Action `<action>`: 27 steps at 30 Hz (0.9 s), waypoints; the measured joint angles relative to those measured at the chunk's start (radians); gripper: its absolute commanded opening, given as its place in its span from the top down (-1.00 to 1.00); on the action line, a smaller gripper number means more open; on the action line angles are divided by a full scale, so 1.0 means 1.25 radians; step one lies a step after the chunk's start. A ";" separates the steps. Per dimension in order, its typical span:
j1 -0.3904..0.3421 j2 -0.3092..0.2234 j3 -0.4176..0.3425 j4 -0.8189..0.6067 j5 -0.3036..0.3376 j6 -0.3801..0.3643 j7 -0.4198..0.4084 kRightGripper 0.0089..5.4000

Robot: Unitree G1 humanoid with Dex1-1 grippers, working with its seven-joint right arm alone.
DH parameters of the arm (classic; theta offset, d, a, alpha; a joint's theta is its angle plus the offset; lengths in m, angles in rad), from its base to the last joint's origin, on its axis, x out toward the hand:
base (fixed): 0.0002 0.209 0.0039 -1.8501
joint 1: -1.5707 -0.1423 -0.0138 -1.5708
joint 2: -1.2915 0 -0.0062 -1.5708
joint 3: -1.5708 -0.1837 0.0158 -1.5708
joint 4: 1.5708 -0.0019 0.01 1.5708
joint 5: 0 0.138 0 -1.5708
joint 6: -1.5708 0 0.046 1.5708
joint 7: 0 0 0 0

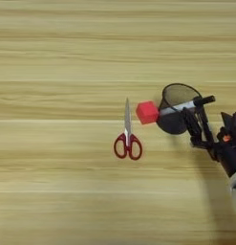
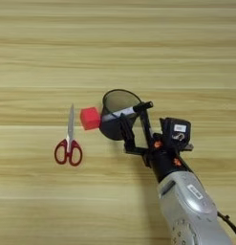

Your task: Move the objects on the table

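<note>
Patience suits this step: the black two-fingered pincer (image 2: 136,125) is open at the slim grey-white marker with a black cap (image 2: 125,111) leaning inside the round black wire-mesh pen cup (image 2: 113,125); tipping it upright should drop it inside. Red cube (image 2: 90,118) touches the cup; red-handled scissors (image 2: 69,140) lie apart on the striped wooden tabletop (image 2: 114,48).

You are finding the red block (image 2: 90,117) sitting just left of the pen cup (image 2: 114,125), scissors (image 2: 68,142) lying beyond; bare table (image 2: 117,43) is stretching toward its far edge.
</note>
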 measured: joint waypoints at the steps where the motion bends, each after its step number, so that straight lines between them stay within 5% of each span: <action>1: -0.003 0.000 -0.004 0.000 0.005 -0.002 0.000 -0.99; 27: -0.072 0.013 -0.024 0.111 0.031 -0.105 0.030 -0.99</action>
